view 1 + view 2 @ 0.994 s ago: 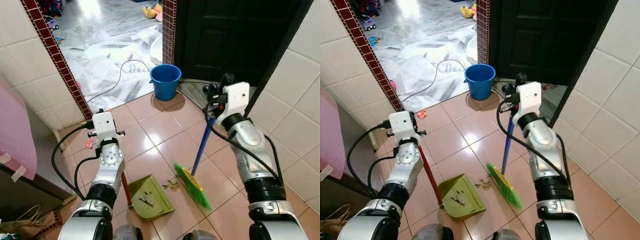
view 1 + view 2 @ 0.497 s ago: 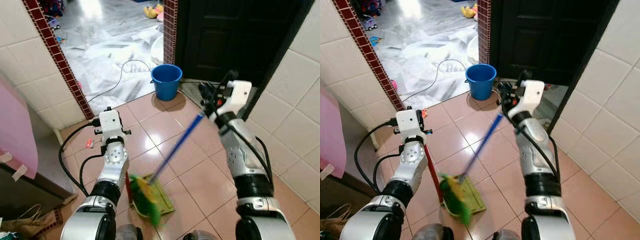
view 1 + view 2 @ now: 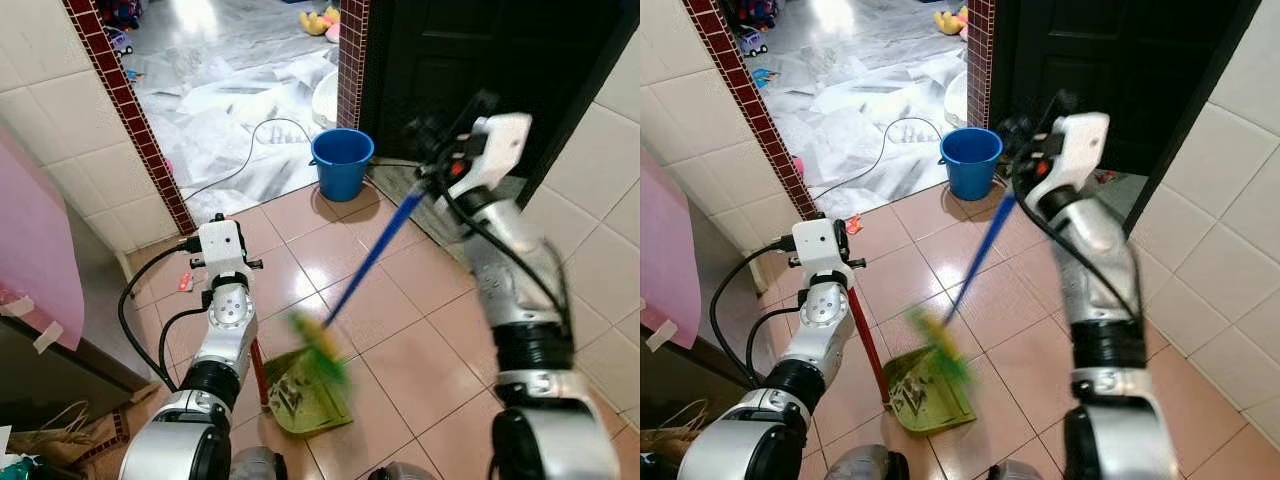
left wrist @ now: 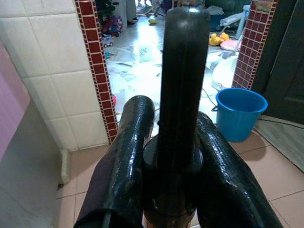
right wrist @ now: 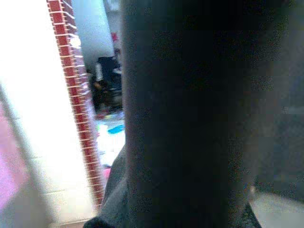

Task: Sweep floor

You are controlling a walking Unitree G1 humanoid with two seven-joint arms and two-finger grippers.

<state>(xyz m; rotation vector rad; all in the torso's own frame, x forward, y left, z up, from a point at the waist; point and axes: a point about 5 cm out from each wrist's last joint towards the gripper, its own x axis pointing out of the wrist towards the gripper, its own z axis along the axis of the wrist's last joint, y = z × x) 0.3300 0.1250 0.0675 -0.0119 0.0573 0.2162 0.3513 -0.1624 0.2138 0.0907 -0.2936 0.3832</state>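
The dustpan [image 3: 305, 392], low in the frame's centre, was steadied by the left gripper [image 4: 183, 142] clenched on its handle, so the broom [image 3: 340, 300], grasped by the right gripper [image 3: 445, 165], could brush debris in.

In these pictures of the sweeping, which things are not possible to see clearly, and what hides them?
- Broom head: motion blur in both eye views; bristle contact with the floor unclear.
- Dustpan: contents too small and partly behind the blurred broom head.
- Right gripper: blurred; the right wrist view is dark, blocked by the broom handle.
- Dustpan handle: blocks the floor ahead in the left wrist view.
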